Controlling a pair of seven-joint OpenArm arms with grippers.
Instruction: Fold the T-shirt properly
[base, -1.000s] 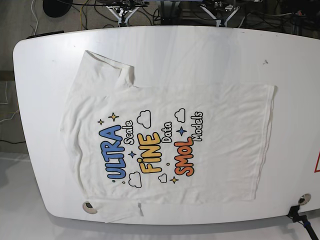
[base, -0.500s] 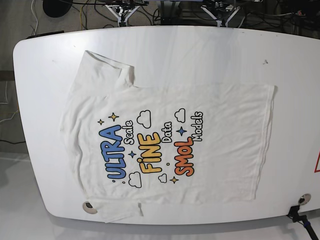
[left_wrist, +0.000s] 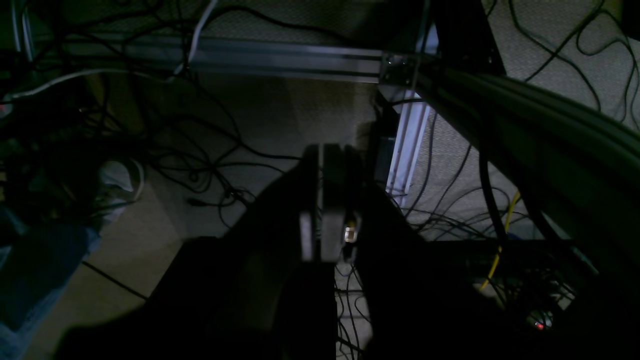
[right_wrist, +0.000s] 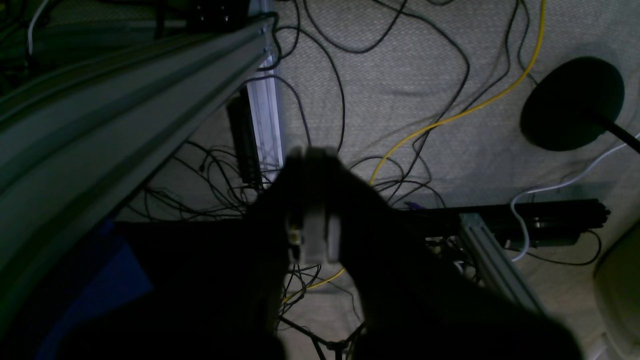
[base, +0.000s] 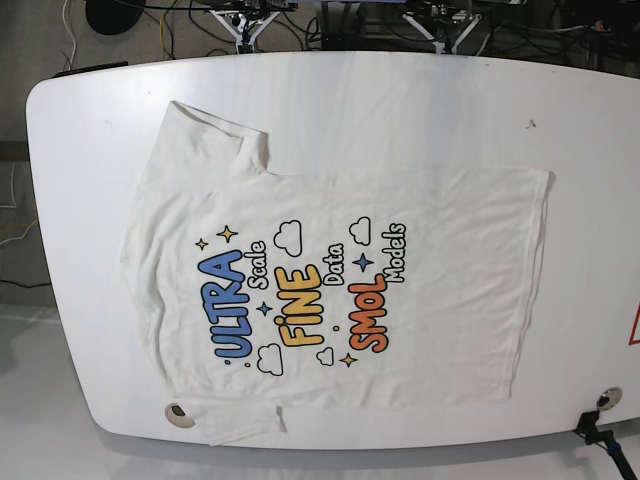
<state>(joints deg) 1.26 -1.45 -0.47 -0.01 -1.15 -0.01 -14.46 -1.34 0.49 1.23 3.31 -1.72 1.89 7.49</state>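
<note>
White cloth, base view: the T-shirt (base: 330, 290) is being shown spread flat and print-up on the white table (base: 400, 100), unfolded, its hem towards that view's right and its collar end towards the left.
Print: the coloured words are being read sideways near the shirt's middle, blue, yellow and orange, with clouds and stars around them.
Sleeves: one sleeve is being seen reaching towards the far left of the table top; the other is lying at the near edge, slightly over it.
Arms in base view: the two closed grippers are being glimpsed at the far table edge; nothing is being held against the shirt.
Left wrist view: the left gripper (left_wrist: 322, 200) is being shown dark and blurred, its jaws pressed together with nothing between them, pointed at a floor strewn with cables (left_wrist: 200, 165) and a metal frame rail (left_wrist: 280, 57).
Right wrist view: the right gripper (right_wrist: 312, 200) is likewise being seen closed and empty, above carpet crossed by a yellow cable (right_wrist: 450, 117) and black cables, beside the table's edge (right_wrist: 115, 110).
Shirt in wrist views: it is not being shown.
</note>
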